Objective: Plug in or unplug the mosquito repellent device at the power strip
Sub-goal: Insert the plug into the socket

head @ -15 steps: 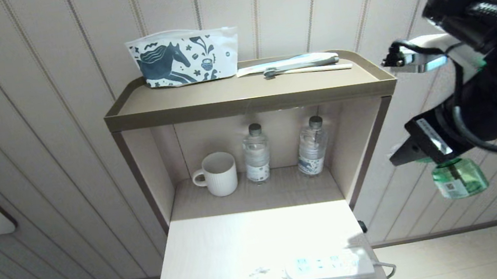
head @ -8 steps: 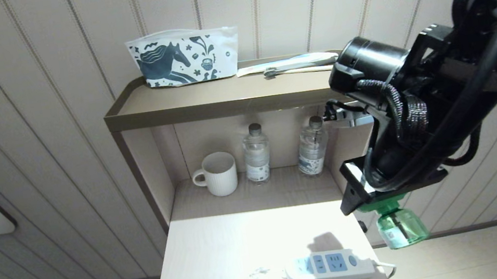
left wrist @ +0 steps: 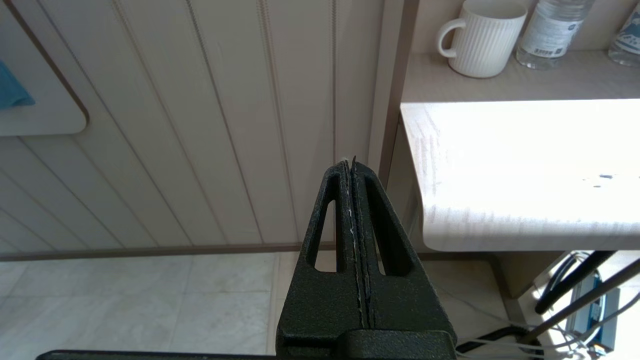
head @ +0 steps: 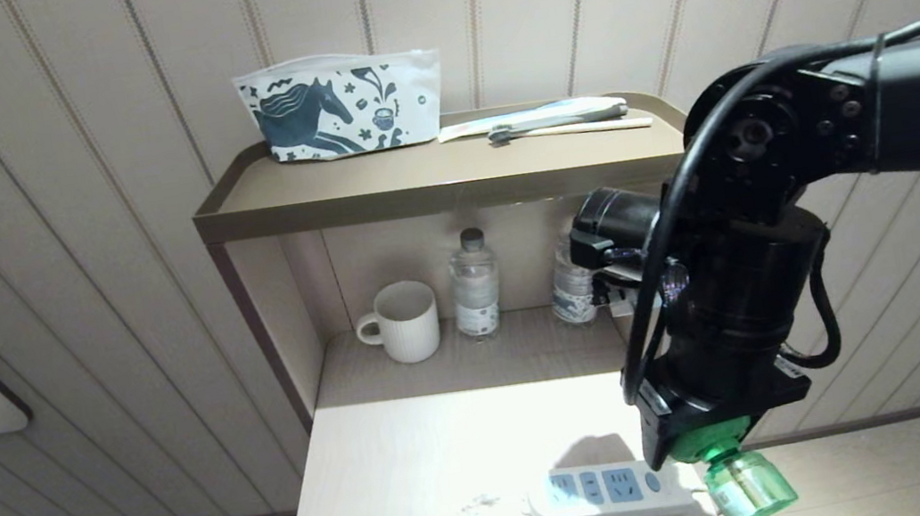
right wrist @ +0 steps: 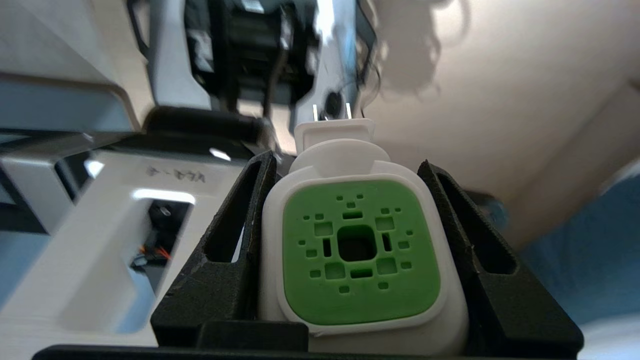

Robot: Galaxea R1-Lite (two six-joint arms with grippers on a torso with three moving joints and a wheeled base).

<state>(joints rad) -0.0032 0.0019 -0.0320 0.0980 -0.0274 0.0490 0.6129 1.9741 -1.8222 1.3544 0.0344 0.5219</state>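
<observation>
My right gripper (head: pixel 708 432) is shut on the mosquito repellent device (head: pixel 746 483), whose clear green bottle hangs just past the table's front right corner. In the right wrist view the black fingers (right wrist: pixel 235 235) clamp the white body on both sides of the green vented face of the device (right wrist: pixel 357 250), and the two metal prongs (right wrist: pixel 330 110) point away, bare. The power strip (head: pixel 605 492) lies flat near the table's front edge, its button end right beside the device, with nothing plugged in. My left gripper (left wrist: pixel 350 165) hangs shut and empty, low to the left of the table.
A white mug (head: pixel 406 321) and two water bottles (head: pixel 475 285) stand in the shelf niche behind the table (head: pixel 418 471). A horse-print pouch (head: pixel 340 106) and a toothbrush (head: pixel 568 128) lie on the top shelf. Cables hang under the table's right side (left wrist: pixel 575 280).
My right arm has swung in from the far right, leftward and down, carrying the device. The wrist has turned, and the device now sits by the strip's right end.
</observation>
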